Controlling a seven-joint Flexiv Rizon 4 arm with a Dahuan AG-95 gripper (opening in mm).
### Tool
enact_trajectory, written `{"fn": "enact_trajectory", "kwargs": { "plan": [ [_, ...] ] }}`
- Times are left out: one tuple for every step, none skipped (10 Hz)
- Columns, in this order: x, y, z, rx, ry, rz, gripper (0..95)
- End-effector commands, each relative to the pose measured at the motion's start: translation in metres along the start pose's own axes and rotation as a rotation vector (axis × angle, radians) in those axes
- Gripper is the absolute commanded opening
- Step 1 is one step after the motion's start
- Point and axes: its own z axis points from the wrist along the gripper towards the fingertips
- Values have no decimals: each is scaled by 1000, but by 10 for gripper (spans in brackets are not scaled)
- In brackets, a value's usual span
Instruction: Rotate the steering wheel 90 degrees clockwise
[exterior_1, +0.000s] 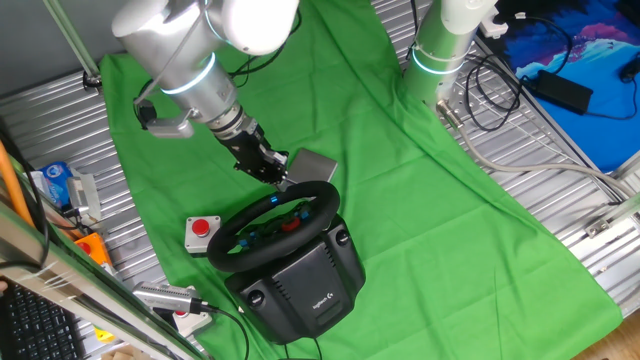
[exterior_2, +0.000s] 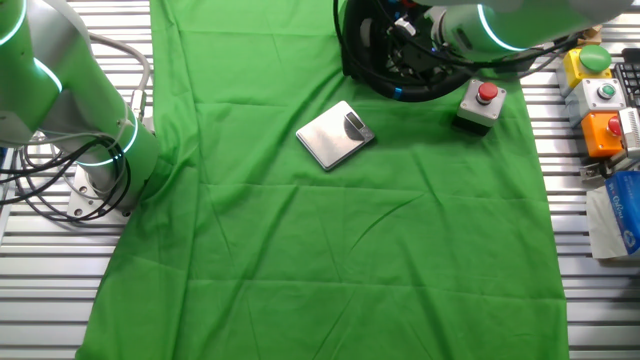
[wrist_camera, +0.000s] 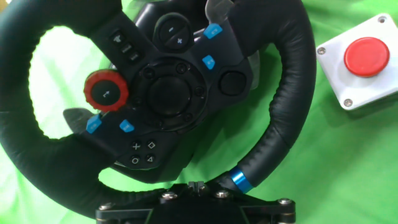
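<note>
Here the steering wheel (wrist_camera: 168, 93) sits turned, blue rim stripe beside the claw (wrist_camera: 196, 186).

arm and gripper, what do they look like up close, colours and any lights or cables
The arm is made of rounded silver-white segments with a glowing cyan ring at the joint. It narrows to a black wrist, with a dark cable hanging at its side. The gripper is black and blocky. The hand view shows a black bar with silver screws at its base.
</note>
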Motion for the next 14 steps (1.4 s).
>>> {"fn": "enact_trajectory", "kwargs": {
  "plan": [
    [5,4,5,-19,-19,-8,0],
    [6,6,8,-38,-30,-24,0],
    [6,7,11,-54,-42,-32,0],
    [9,10,15,-82,-65,-39,0],
    [10,14,18,-97,-76,-32,0],
    [10,18,19,-100,-78,-20,0],
    [9,24,20,-98,-76,-8,0],
    [7,32,20,-95,-73,4,0],
    [5,40,21,-92,-75,18,0],
    [3,45,19,-95,-76,27,0],
    [0,49,17,-94,-74,31,0],
    [-5,55,16,-97,-74,42,0],
    [-9,60,16,-97,-76,52,0],
    [-13,64,16,-102,-80,64,0]
  ]
}}
